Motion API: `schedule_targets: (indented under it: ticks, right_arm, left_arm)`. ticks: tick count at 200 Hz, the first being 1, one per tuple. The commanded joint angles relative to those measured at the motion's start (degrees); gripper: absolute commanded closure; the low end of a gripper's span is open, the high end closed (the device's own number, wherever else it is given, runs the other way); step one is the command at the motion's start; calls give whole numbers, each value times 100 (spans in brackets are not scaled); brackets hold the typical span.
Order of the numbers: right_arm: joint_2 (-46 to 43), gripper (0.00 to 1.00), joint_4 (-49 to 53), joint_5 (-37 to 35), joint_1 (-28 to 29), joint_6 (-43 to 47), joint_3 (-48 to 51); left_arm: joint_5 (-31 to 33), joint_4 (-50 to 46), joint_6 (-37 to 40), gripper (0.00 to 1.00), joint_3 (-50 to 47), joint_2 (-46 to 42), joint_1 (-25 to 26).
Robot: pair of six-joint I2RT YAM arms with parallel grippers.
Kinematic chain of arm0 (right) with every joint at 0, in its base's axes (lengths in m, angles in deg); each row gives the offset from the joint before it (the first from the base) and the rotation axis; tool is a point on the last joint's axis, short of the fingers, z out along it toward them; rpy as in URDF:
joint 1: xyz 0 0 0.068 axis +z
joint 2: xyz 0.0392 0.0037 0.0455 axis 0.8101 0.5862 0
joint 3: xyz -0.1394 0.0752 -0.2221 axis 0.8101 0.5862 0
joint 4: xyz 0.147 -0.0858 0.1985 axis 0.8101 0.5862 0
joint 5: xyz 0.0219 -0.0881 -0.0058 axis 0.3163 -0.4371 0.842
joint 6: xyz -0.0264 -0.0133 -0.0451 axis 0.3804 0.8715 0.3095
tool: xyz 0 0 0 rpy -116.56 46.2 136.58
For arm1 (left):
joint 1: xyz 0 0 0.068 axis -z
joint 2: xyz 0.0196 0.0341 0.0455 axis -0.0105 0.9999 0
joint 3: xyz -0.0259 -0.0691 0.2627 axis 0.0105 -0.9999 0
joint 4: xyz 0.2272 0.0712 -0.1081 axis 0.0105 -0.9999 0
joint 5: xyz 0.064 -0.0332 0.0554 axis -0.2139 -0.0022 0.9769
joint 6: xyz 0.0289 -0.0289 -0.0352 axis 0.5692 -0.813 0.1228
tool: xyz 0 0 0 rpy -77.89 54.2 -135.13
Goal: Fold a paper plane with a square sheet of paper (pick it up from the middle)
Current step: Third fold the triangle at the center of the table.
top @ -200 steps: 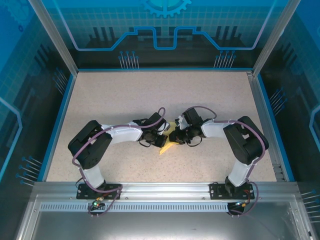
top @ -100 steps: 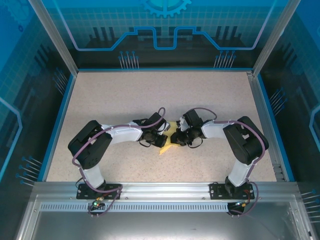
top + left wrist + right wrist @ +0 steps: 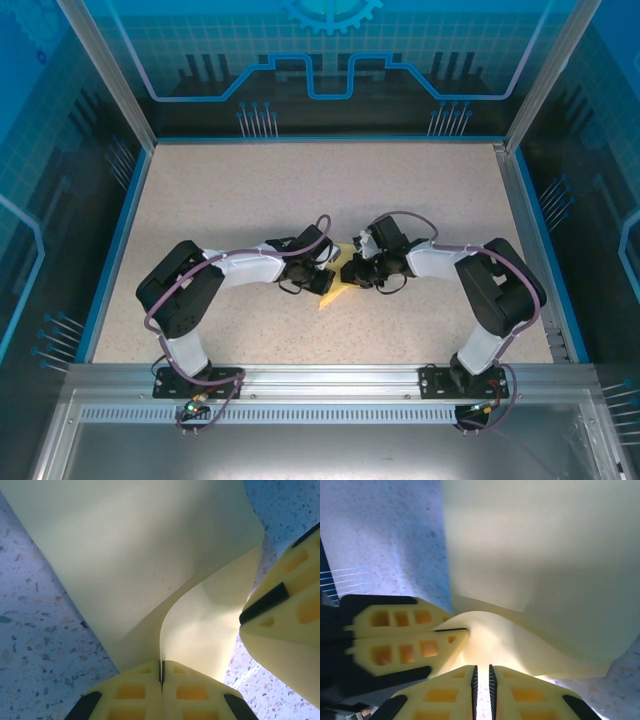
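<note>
partly folded yellow sheet [image 3: 331, 293] lies mid-table [image 3: 250, 200], long axis slanting from its near-left tip to far-right. both arms are elbowed outward, forearms low, wrists meeting over it. left gripper [image 3: 161, 669] is clamped tight on a raised fold; right gripper [image 3: 481, 677], just beside, is part open and empty.

A folded yellow paper sheet [image 3: 332, 292] rests on the speckled beige table [image 3: 250, 190].

No lettering, number, label or brand is legible on the speckled beige tabletop [image 3: 250, 200], the pale-yellow folded paper sheet [image 3: 335, 291] or the blue patterned wall panels [image 3: 330, 50].
</note>
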Motion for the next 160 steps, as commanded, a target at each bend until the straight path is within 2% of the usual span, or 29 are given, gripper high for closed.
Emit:
schedule_targets:
  ticks: [1,55,87,124,160]
  right_arm:
    - [105,83,-65,139,-39,-92,-216]
    - [634,84,-50,-252,-153,62,157]
    - [466,84,-389,76,-323,-71,314]
    - [0,82,-205,184,-481,3,175]
    - [435,83,-105,175,-565,145,90]
  left_arm:
    - [30,-129,2,96,-26,106,-51]
    - [66,-145,20,96,-62,95,-48]
    - [74,-163,22,96,-62,97,-49]
    - [57,-163,31,96,-44,103,-52]
    - [39,-172,46,96,-5,134,-54]
